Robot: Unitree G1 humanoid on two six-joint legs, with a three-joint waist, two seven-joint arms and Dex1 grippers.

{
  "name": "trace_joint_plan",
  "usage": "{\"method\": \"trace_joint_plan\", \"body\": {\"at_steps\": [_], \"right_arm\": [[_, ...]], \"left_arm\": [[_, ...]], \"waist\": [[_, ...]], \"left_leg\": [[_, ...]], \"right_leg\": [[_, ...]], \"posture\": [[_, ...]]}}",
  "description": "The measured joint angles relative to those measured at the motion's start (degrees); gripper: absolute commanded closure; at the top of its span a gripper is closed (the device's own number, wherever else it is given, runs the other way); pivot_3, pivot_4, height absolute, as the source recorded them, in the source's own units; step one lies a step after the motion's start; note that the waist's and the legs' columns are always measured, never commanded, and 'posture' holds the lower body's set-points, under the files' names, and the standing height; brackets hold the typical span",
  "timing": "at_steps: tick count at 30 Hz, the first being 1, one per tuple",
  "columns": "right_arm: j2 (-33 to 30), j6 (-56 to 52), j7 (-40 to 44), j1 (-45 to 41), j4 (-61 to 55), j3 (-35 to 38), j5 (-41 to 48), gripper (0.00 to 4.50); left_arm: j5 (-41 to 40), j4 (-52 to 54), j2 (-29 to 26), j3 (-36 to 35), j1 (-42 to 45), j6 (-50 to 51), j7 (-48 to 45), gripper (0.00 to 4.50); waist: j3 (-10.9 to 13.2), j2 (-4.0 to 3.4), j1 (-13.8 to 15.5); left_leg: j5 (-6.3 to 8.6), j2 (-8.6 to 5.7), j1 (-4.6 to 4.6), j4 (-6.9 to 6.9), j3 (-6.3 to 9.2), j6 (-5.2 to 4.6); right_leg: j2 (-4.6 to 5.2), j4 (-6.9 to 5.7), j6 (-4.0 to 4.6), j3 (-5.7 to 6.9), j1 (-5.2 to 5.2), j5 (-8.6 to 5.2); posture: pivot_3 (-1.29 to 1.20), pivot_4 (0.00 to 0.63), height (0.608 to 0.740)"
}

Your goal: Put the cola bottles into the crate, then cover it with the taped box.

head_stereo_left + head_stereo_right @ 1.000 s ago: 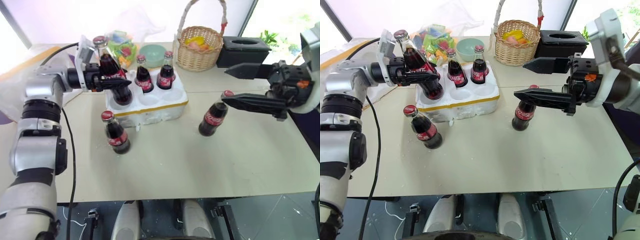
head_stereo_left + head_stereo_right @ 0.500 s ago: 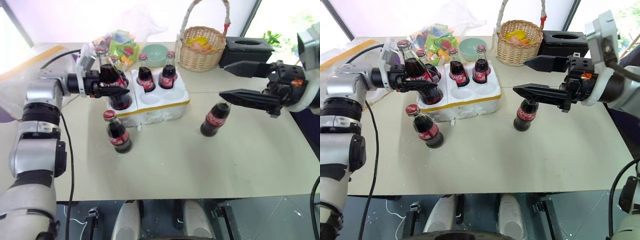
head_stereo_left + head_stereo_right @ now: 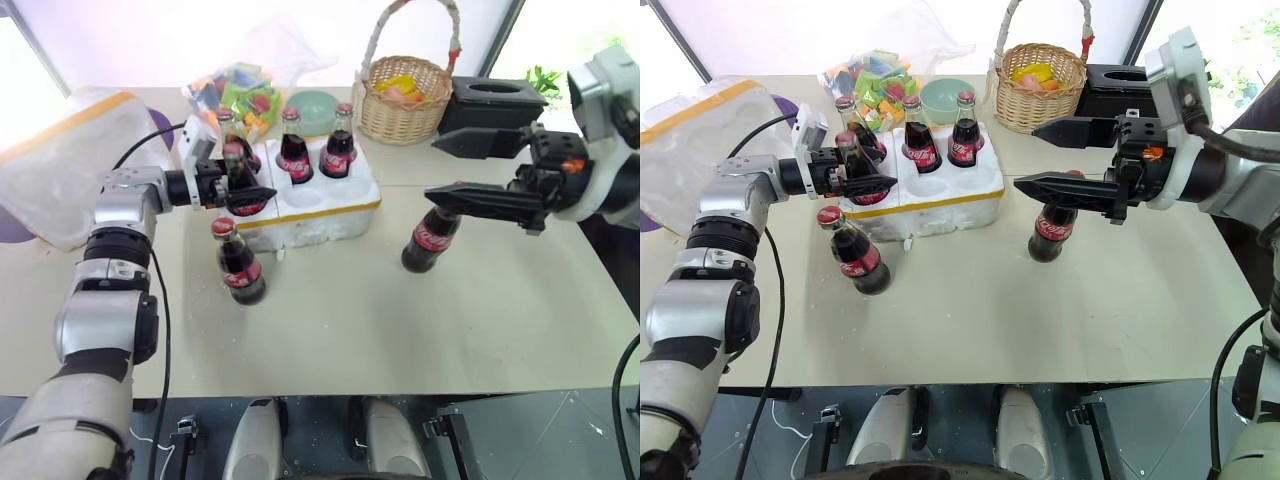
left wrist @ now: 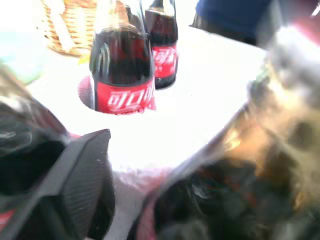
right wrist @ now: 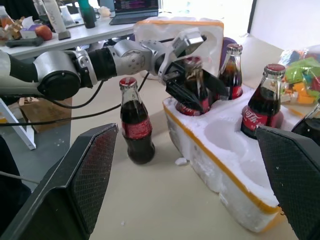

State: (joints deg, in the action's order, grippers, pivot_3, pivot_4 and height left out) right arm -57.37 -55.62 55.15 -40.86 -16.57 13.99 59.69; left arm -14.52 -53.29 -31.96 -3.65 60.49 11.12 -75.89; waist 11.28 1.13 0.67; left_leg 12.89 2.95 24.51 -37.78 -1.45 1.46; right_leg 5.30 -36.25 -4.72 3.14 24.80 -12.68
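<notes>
The crate [image 3: 320, 216], a low white foam tray with a yellow strip, sits mid-table. Three cola bottles [image 3: 291, 152] stand in its back row. Another bottle [image 5: 192, 75] stands upright in the front left well, with my left gripper [image 3: 244, 184] open and a finger on either side of it. One loose bottle [image 3: 238, 264] stands just in front of the crate. A second loose bottle [image 3: 430, 236] stands to the crate's right, under my wide-open right gripper [image 3: 432, 167], its cap hidden by the lower finger. The taped box [image 3: 62, 160] lies at the far left.
A wicker basket [image 3: 403, 97] and a black box [image 3: 495, 100] stand at the back right. Behind the crate are a green bowl [image 3: 312, 104] and a bag of colourful items [image 3: 236, 84]. Open tabletop lies along the front edge.
My left gripper has lowered the tilted bottle into the front left well, where it now stands upright, and the fingers have spread. The right gripper has stayed put.
</notes>
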Motion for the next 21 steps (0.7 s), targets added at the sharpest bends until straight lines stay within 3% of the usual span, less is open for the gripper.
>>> {"method": "trace_joint_plan", "body": {"at_steps": [6, 11, 15, 19, 21], "right_arm": [[-0.08, 1.42, 2.54, -0.12, -0.05, -1.52, -2.27, 0.0], [1.19, 2.42, 1.75, -0.68, -2.93, -5.71, -4.86, 0.0], [5.14, 2.38, -1.86, -1.85, -5.19, -8.61, -5.61, 0.0], [11.98, 3.08, -7.46, 0.08, -9.09, -16.08, -10.64, 0.0], [15.58, 3.09, -9.92, 1.4, -9.45, -20.01, -12.61, 0.0]], "left_arm": [[-4.26, 11.06, -4.46, -2.51, -3.84, 7.72, -1.92, 0.04], [-11.25, 26.03, -13.77, -6.04, -6.87, 18.88, -5.56, 0.04], [-15.07, 34.0, -21.76, -6.99, -10.14, 26.03, -8.71, 0.04], [-18.97, 43.19, -33.61, -10.14, -21.97, 29.21, -15.28, 0.04], [-19.95, 45.53, -34.77, -11.25, -25.99, 29.61, -16.09, 0.04]], "waist": [[0.01, 0.0, -0.13], [0.0, -0.04, -0.47], [0.01, -0.04, -0.76], [-0.01, -0.02, -1.45], [0.02, -0.07, -1.17]], "left_leg": [[0.02, 0.03, 0.01, 0.02, 0.0, -0.03], [0.03, 0.05, -0.01, 0.05, 0.0, -0.02], [0.03, 0.07, 0.0, 0.05, 0.01, -0.02], [0.02, 0.08, -0.06, 0.32, -0.03, 0.0], [-0.01, 0.07, -0.05, 0.39, -0.01, 0.03]], "right_leg": [[-0.04, 0.0, -0.01, 0.0, 0.03, 0.0], [-0.04, 0.0, 0.0, -0.01, 0.03, -0.01], [-0.05, 0.0, 0.02, -0.01, 0.04, -0.02], [-0.04, 0.08, 0.23, -0.02, 0.12, -0.14], [-0.05, 0.03, 0.25, -0.01, 0.18, -0.15]], "posture": [[0.0, 0.15, 0.74], [0.0, 0.15, 0.74], [0.0, 0.15, 0.74], [0.0, 0.15, 0.74], [0.0, 0.15, 0.74]]}}
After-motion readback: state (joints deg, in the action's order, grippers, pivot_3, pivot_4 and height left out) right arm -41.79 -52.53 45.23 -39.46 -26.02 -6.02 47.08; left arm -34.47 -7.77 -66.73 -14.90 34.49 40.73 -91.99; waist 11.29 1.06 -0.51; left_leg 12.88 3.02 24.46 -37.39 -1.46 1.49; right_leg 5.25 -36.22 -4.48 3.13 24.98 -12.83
